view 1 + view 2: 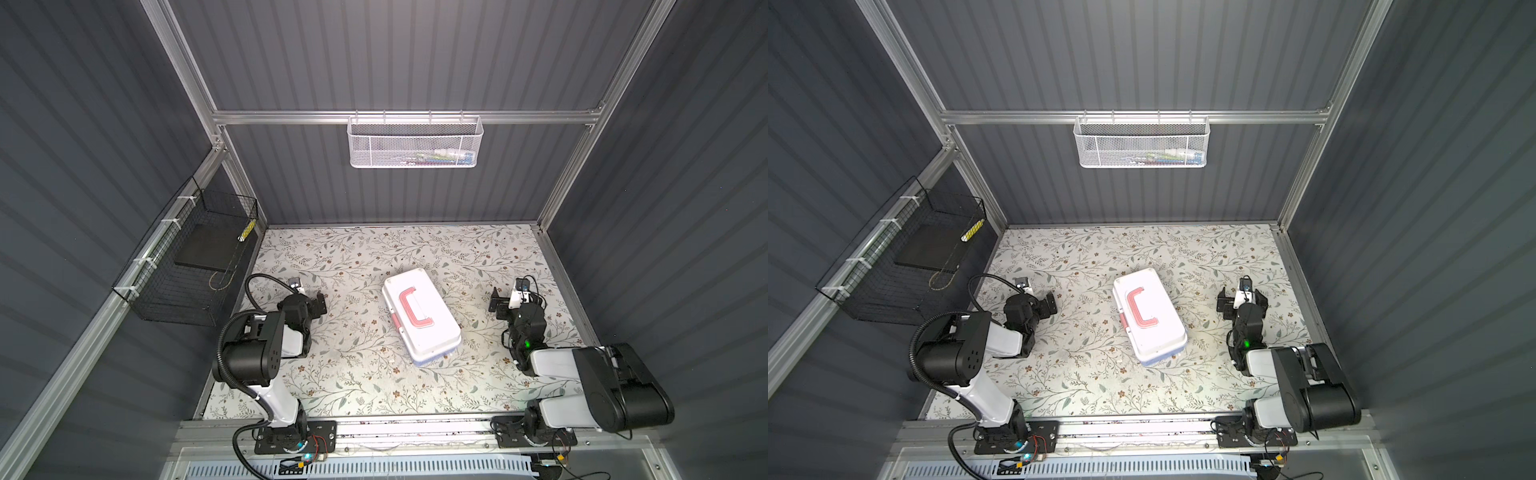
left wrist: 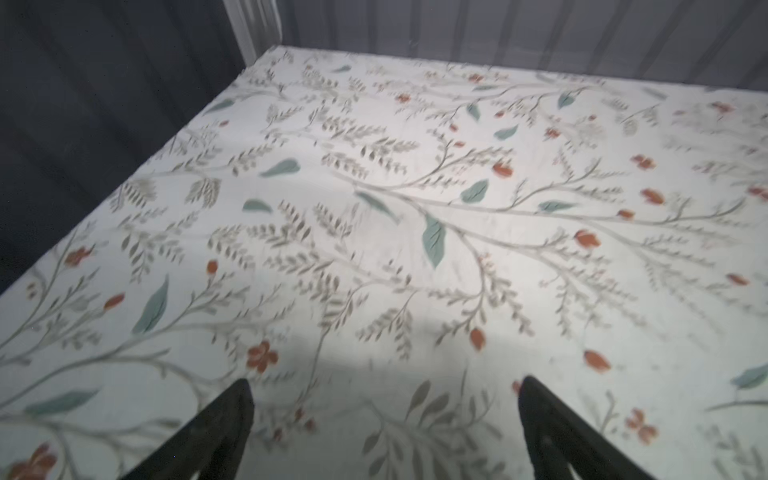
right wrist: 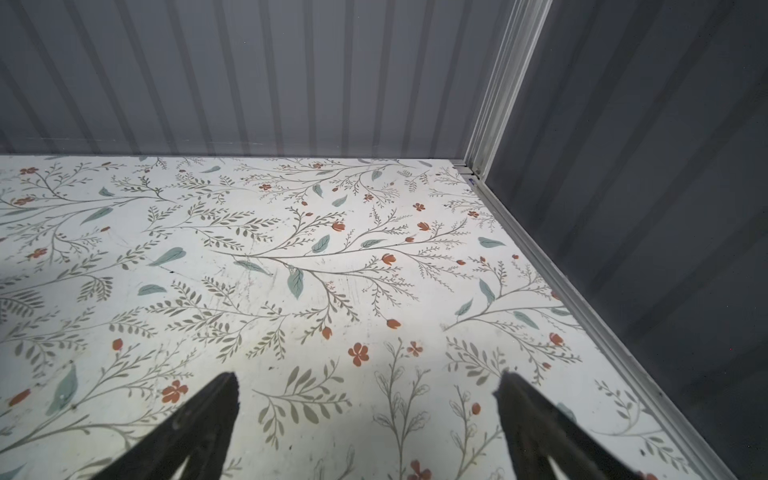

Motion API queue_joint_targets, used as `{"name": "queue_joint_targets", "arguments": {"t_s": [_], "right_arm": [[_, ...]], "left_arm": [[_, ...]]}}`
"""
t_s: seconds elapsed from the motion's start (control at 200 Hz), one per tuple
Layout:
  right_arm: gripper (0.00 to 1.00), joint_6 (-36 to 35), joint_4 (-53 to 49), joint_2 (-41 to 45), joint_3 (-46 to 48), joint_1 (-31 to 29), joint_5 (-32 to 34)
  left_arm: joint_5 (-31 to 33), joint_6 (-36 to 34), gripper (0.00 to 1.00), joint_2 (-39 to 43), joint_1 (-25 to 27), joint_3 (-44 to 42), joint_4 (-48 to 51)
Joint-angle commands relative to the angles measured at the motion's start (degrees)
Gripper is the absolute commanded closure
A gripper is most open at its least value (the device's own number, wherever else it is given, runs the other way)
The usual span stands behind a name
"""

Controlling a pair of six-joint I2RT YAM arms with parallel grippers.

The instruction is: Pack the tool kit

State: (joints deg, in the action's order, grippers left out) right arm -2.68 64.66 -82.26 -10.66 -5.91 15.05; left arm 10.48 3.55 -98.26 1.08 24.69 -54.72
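top views overhead; wrist views near table [image 2: 374, 208]

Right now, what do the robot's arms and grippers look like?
Both have white links and bulky black joint housings. The left arm carries a ribbed black hose; the right arm has thin loose black wires and a green light. The left gripper and right gripper each end in two dark, tapering fingers.

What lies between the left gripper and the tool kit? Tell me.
Nothing: only bare floral tabletop lies between the left gripper and the tool kit, as both top views show.
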Motion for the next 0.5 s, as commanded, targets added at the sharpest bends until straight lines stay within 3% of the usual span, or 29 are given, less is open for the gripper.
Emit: {"name": "queue_joint_targets", "arguments": {"t_s": [0.0, 0.105, 0.195, 0.495], "right_arm": [[0.01, 2.2, 10.8, -3.7, 0.0, 4.0, -4.1], [0.01, 2.9, -5.6, 0.2, -5.1, 5.0, -7.6], [0.01, 2.7, 0.8, -2.4, -3.9, 5.4, -7.9], [0.01, 3.0, -0.3, -1.7, -4.1, 5.4, -7.3]], "left_arm": [[-3.0, -2.4, 0.00, 0.5, 0.3, 1.3, 1.3], [-4.8, -3.5, 0.00, 0.5, 0.5, 2.4, 3.6], [-6.1, -4.1, 0.00, -0.1, 0.5, 2.4, 2.5], [-6.1, -4.2, 0.00, -0.1, 0.6, 2.6, 3.0]]}}
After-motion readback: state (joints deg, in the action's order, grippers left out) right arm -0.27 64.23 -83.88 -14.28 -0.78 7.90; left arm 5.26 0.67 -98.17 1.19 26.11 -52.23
